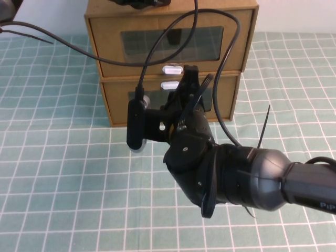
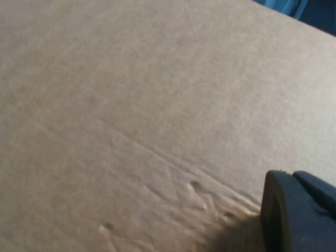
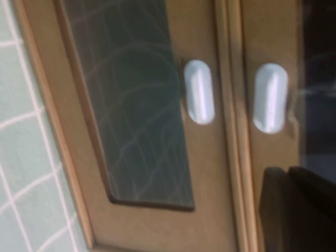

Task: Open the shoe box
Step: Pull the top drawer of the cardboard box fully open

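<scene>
I am holding my right tool, pressed together, by the upper handle, likely to hook it, and my left tool, state unclear, over the shoe box.

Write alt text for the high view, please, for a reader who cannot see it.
The right gripper, shut, points at the white handles of the upper shoe box and lower shoe box, stacked cardboard drawers with dark windows on a green checked cloth. The left gripper barely shows at the top edge.

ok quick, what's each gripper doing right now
left gripper: over the brown cardboard shoe box top, cannot be told
right gripper: shut, empty, by the white oval handles
</scene>
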